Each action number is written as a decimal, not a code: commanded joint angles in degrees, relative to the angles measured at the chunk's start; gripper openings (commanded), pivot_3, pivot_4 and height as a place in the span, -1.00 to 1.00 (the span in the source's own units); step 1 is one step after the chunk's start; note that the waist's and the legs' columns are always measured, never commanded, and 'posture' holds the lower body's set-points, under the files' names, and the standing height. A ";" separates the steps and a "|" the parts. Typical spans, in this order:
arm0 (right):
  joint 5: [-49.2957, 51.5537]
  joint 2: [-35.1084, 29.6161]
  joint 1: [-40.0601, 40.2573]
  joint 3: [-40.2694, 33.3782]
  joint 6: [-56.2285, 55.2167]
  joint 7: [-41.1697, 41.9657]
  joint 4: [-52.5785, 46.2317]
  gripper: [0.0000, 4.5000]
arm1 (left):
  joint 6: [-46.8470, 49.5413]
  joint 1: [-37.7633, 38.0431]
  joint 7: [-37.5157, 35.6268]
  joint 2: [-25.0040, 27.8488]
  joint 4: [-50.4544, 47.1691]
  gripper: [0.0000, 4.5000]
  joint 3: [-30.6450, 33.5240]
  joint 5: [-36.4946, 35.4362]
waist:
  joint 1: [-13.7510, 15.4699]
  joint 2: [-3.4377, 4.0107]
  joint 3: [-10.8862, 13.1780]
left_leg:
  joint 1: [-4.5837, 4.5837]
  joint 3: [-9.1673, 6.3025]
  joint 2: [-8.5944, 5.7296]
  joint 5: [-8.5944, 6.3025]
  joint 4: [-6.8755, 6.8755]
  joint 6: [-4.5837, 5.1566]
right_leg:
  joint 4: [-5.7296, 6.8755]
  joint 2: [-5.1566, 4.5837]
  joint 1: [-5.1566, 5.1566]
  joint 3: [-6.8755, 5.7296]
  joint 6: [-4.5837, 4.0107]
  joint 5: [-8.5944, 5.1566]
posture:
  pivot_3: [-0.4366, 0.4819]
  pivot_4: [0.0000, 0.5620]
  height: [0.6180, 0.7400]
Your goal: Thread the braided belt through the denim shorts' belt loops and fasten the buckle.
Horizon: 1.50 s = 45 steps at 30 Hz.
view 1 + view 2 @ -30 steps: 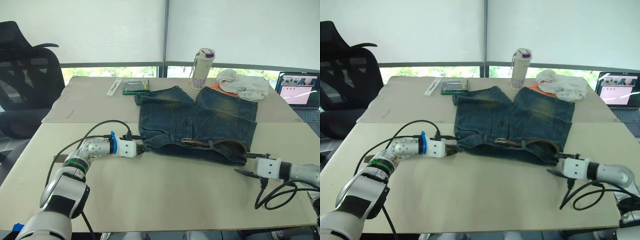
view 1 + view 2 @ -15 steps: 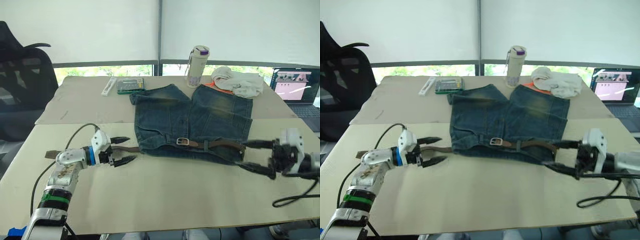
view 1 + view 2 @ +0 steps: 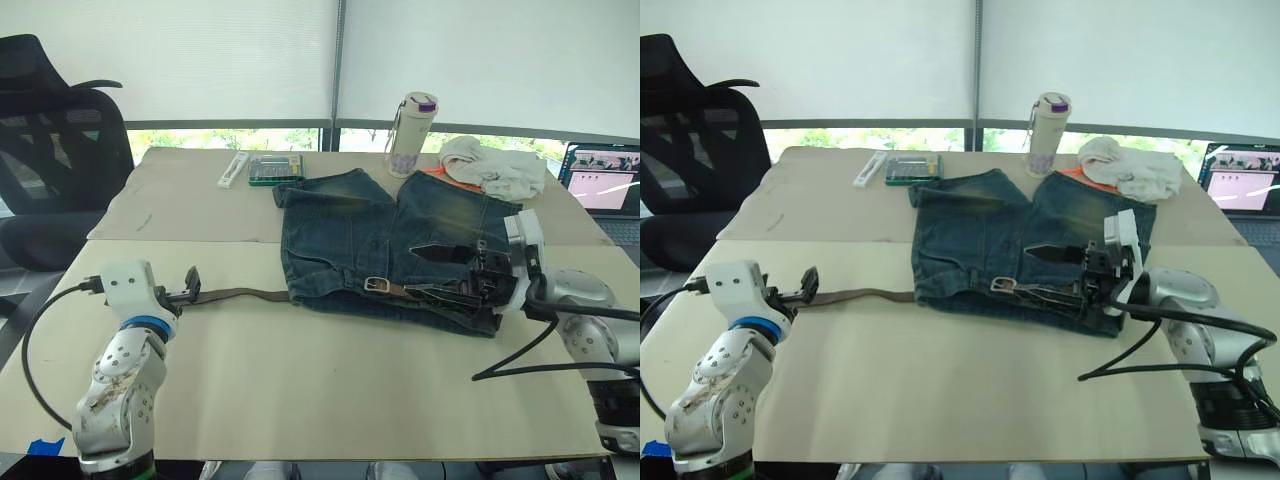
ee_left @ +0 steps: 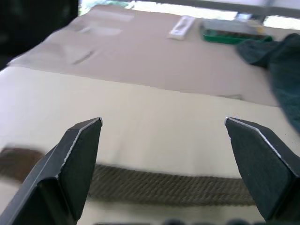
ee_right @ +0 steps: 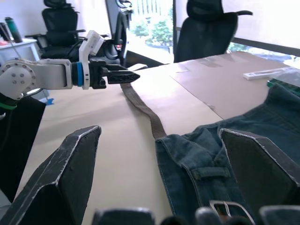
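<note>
Grippers: right gripper [image 3: 452, 272] spread wide over the shorts' waistband; left gripper [image 4: 164, 161] spread astride the belt's tail.
Denim shorts [image 3: 395, 240] flat on table [image 3: 330, 370]; braided belt [image 3: 245, 295], limp, probably light, best pinched near its tail; buckle [image 3: 377, 285] at waistband.

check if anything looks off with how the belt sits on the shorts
The braided belt sits lopsided: a long tail trails off the denim shorts across the table toward the left gripper, while the buckle lies mid-waistband, unfastened.
</note>
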 commanded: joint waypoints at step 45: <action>-3.91 5.76 0.42 -1.78 -0.05 -1.07 -6.01 1.00 | 4.63 -26.48 24.62 -2.49 43.27 0.74 4.92 13.62 | -0.52 0.29 -0.18 | 0.52 0.12 0.01 0.17 -0.44 -0.32 | 0.08 0.13 0.12 0.09 -0.07 0.03 | -0.05 -0.47 0.95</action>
